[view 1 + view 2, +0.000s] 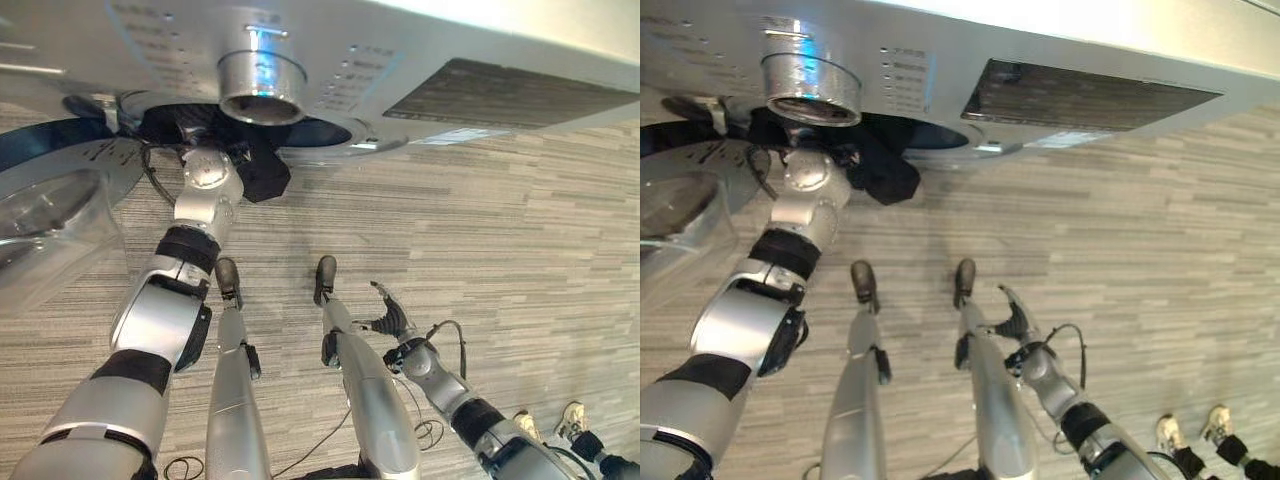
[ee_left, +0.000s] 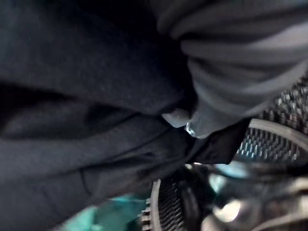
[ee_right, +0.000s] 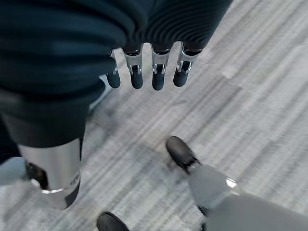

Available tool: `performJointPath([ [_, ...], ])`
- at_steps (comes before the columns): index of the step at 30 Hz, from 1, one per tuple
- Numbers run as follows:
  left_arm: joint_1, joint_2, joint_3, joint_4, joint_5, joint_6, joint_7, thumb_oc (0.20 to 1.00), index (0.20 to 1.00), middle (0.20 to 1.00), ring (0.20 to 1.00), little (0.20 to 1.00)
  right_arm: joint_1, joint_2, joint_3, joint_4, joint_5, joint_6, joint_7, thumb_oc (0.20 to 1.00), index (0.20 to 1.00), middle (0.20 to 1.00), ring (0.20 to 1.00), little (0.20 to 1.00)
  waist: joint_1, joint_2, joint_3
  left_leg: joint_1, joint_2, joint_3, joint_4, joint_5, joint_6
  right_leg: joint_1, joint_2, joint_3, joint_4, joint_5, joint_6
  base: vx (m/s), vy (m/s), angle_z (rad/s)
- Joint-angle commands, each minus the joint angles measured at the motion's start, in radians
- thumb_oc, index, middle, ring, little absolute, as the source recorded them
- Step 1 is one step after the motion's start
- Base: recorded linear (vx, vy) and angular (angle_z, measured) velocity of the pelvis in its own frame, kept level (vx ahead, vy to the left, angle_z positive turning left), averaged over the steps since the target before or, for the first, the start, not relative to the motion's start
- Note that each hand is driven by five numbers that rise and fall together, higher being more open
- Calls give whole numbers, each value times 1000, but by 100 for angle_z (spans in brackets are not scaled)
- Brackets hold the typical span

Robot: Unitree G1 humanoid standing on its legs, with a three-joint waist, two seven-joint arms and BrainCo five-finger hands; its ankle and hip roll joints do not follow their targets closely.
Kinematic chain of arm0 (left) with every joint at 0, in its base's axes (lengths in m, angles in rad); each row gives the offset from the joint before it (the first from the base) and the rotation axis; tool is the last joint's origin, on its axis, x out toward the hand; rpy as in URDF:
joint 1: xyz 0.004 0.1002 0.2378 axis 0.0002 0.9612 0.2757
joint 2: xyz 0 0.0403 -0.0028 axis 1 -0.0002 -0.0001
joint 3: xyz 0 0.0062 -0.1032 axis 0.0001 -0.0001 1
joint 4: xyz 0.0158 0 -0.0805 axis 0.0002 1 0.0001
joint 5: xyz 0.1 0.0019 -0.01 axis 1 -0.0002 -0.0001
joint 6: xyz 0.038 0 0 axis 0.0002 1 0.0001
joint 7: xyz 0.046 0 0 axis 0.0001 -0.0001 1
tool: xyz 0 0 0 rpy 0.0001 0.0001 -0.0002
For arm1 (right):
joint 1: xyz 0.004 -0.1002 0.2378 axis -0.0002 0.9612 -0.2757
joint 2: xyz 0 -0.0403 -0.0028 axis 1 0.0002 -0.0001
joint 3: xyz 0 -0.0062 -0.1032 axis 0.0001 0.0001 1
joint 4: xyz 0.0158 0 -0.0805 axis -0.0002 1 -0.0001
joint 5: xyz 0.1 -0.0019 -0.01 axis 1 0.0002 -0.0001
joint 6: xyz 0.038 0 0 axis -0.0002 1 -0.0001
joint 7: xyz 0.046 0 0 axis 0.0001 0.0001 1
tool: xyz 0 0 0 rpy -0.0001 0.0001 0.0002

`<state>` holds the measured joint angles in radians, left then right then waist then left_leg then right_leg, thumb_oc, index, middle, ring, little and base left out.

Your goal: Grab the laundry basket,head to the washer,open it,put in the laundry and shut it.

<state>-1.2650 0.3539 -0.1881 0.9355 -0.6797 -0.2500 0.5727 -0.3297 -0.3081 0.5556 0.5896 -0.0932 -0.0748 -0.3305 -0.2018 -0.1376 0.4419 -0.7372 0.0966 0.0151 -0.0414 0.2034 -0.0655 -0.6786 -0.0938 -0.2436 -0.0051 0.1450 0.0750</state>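
right hand (image 1: pixel 392 316) hangs low at the near right over the striped carpet floor (image 1: pixel 500 250), fingers relaxed and holding nothing. left hand reaches into the open washer (image 1: pixel 330 70) at the far left; its fingers are buried in dark laundry (image 1: pixel 262 172) at the drum mouth, so their state cannot be told. washer door (image 1: pixel 50 215) stands open at the left.

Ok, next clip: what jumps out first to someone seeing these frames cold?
The left arm reaching into the washer drum opening, with dark laundry spilling over its rim around the wrist. Beside it the washer's round glass door stands swung open. The right hand hangs idle, fingers relaxed, above the striped grey carpet.
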Motion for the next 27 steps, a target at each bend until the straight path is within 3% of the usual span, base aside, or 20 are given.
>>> performJointPath([
  [1, -295, 35, 65, 5, -286, -231, 14, 200, 200, 200, 200, 200, 44, -86, 15, -25, -20, -8, -32, 1000, 1000, 1000, 1000, 1000, -17, -46, -26, 10, 2, 14, 19, -127, -5, -38, -6, 32, 123, -150, 70, 0, -17, -12],
  [5, -481, 46, 14, -64, -383, -297, -12, 200, 200, 200, 200, 200, 46, -147, -19, -40, -25, 2, -32, 1000, 1000, 1000, 1000, 1000, -34, -31, -29, -16, 3, 8, 2, -116, -9, -66, 3, 35, 104, -137, 78, 20, -44, -7],
  [6, -533, 22, 5, -169, -426, -364, -19, 200, 200, 200, 200, 200, 69, -168, -38, -53, -29, 4, -35, 1000, 1000, 1000, 1000, 1000, -42, -29, -29, -24, 1, 6, -12, -110, -9, -75, 8, 36, 90, -132, 82, 16, -45, -2],
  [7, -529, 17, 4, -177, -424, -368, -15, 200, 200, 200, 200, 200, 71, -170, -43, -56, -30, 5, -34, 1000, 1000, 1000, 1000, 1000, -39, -27, -29, -26, 1, 5, -14, -108, -9, -77, 8, 35, 88, -131, 83, 23, -75, -2],
  [8, -519, -11, 12, -283, -415, -416, 3, 200, 200, 200, 200, 200, 98, -181, -58, -70, -43, 15, -36, 1000, 1000, 1000, 1000, 1000, -41, -24, -29, -31, 1, 2, -22, -105, -9, -85, 13, 35, 79, -126, 83, 0, 0, 0],
  [11, -480, -37, 0, -318, -353, -395, 37, 200, 200, 200, 200, 200, 132, -188, -71, -78, -48, 22, -32, 1000, 1000, 1000, 1000, 1000, -38, -22, -33, -32, -1, 3, -26, -103, -8, -87, 17, 35, 72, -124, 80, -4, -44, -3],
  [12, -434, -32, -39, -284, -244, -315, 52, 244, 244, 244, 244, 244, 158, -187, -75, -75, -48, 15, -27, 1000, 1000, 1000, 1000, 1000, -38, -23, -36, -27, 1, 3, -24, -103, -7, -82, 19, 36, 72, -122, 76, -10, -9, -4],
  [13, -432, -33, -40, -287, -240, -314, 56, 542, 542, 542, 542, 542, 159, -187, -74, -75, -48, 15, -27, 1000, 1000, 1000, 1000, 1000, -37, -24, -36, -26, 1, 4, -24, -103, -7, -82, 19, 36, 72, -122, 76, -27, -5, -4],
  [14, -389, 12, -127, -182, -79, -171, 14, 1000, 1000, 1000, 1000, 1000, 178, -207, -82, -79, -42, -4, -15, 1000, 1000, 1000, 1000, 1000, -36, -18, -34, -21, 1, 4, -18, -102, -7, -76, 19, 36, 74, -121, 70, 0, 0, 0],
  [15, -380, 50, -195, -97, -1, -101, -25, 1000, 1000, 1000, 1000, 1000, 184, -220, -89, -80, -39, -16, -8, 1000, 1000, 1000, 1000, 1000, -35, -15, -34, -19, 2, 4, -14, -101, -6, -72, 18, 36, 74, -121, 68, 0, 0, 0],
  [16, -389, 52, -199, -85, -2, -101, -32, 1000, 1000, 1000, 1000, 1000, 182, -217, -88, -81, -38, -17, -8, 1000, 1000, 1000, 1000, 1000, -36, -19, -32, -19, 2, 3, -13, -102, -7, -71, 17, 36, 74, -121, 67, 0, 0, 0],
  [18, -443, 181, -481, 166, 367, 93, -158, 1000, 1000, 1000, 1000, 1000, 180, -258, -113, -84, -42, -40, 5, 1000, 1000, 1000, 1000, 1000, -28, 3, -31, -20, 2, 3, -6, -97, -6, -66, 13, 31, 71, -116, 66, -20, 38, 0],
  [19, -451, 179, -486, 172, 370, 93, -159, 1000, 1000, 1000, 1000, 1000, 177, -254, -114, -84, -42, -40, 6, 1000, 1000, 1000, 1000, 1000, -27, -1, -27, -20, 1, 3, -5, -98, -6, -65, 13, 31, 71, -116, 66, -11, 35, 2],
  [21, -483, 188, -640, 251, 588, 169, -216, 1000, 1000, 1000, 1000, 1000, 163, -265, -115, -98, -44, -48, 17, 1000, 1000, 1000, 1000, 1000, -23, 7, -27, -18, 4, 3, -7, -96, -6, -62, 11, 29, 67, -111, 69, 0, 0, 0],
  [23, -493, 173, -741, 299, 740, 209, -312, 1000, 1000, 1000, 1000, 1000, 161, -277, -117, -115, -46, -46, 35, 1000, 1000, 1000, 1000, 1000, -20, 8, -28, -13, 4, 4, -13, -96, -6, -59, 12, 27, 65, -109, 70, 0, 0, 0],
  [24, -464, 154, -833, 322, 872, 232, -410, 1000, 1000, 1000, 1000, 1000, 175, -294, -120, -148, -53, -33, 68, 1000, 1000, 1000, 1000, 1000, -20, 5, -35, -6, 5, 4, -20, -97, -4, -53, 14, 30, 61, -109, 71, 0, 0, 0],
  [27, -430, 134, -885, 277, 912, 227, -483, 1000, 1000, 1000, 1000, 1000, 201, -314, -125, -170, -44, -22, 99, 1000, 1000, 1000, 1000, 1000, -20, 2, -43, 2, 4, 0, -30, -97, -3, -44, 16, 32, 51, -108, 72, 0, 0, 0],
])
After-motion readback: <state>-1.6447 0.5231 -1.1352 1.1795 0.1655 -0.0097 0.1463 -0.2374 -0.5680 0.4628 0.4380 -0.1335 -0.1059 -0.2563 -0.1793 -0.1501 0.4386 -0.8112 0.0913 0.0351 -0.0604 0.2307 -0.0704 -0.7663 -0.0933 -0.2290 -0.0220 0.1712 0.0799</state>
